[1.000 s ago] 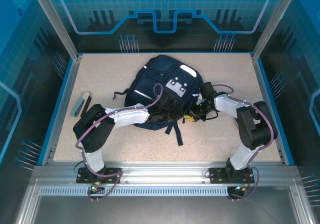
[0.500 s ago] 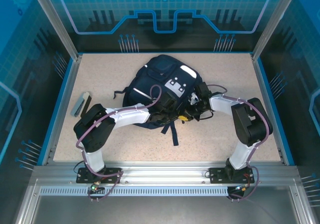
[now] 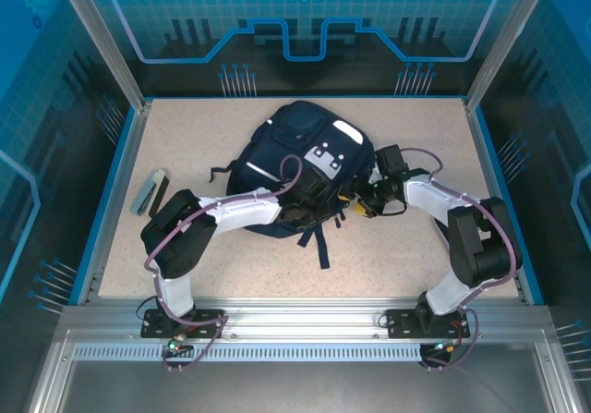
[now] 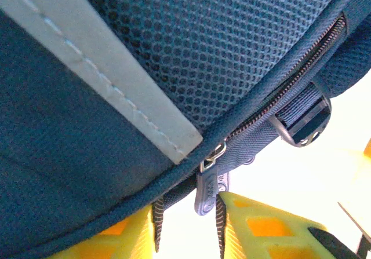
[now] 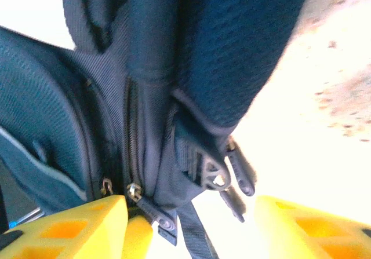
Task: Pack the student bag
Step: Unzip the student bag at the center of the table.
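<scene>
so the navy backpack is lying about mid-surface, the left claw is at its edge with jaws slightly apart and a zipper pull dangling between them, and the right claw is spread wide, released, facing a strap buckle

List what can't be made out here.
- Bag contents: all views, fabric covers them.
- Whether the left gripper pinches the zipper pull: left wrist, bottom edge cuts the gripper off.
- Grey item, far left: top view, too small to identify.
</scene>
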`<action>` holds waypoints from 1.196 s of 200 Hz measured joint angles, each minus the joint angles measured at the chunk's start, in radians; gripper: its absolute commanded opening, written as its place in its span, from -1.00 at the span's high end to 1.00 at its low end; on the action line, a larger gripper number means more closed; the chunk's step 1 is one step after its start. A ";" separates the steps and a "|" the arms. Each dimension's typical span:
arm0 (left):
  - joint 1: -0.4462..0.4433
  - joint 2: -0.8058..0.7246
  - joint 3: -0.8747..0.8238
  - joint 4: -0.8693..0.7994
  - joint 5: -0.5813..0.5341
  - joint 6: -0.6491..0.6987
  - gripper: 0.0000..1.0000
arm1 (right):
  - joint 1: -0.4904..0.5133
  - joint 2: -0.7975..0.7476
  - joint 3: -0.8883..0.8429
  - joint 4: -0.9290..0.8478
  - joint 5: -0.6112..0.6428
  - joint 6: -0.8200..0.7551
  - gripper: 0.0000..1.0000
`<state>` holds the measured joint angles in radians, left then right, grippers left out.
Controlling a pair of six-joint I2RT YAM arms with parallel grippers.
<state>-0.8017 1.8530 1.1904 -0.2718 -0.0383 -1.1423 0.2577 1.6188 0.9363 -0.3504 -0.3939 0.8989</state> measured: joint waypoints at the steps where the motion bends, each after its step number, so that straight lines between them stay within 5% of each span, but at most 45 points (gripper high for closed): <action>1: 0.000 0.000 0.000 -0.001 0.000 0.000 0.33 | -0.002 0.003 0.002 0.000 0.002 -0.001 -0.24; 51: -0.002 0.007 0.012 -0.015 0.000 0.016 0.32 | -0.024 0.227 0.179 0.015 -0.024 -0.039 -0.14; 107: -0.002 0.011 0.013 -0.015 0.002 0.040 0.34 | -0.028 0.274 0.190 0.046 -0.088 -0.062 0.61; 239: -0.016 0.005 0.011 -0.055 -0.076 0.045 0.41 | 0.030 0.185 0.024 0.226 -0.130 0.040 0.74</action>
<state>-0.8177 1.8576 1.2015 -0.3264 -0.1139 -1.0973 0.2878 1.8042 0.9607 -0.1246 -0.5243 0.9394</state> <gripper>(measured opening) 0.293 0.135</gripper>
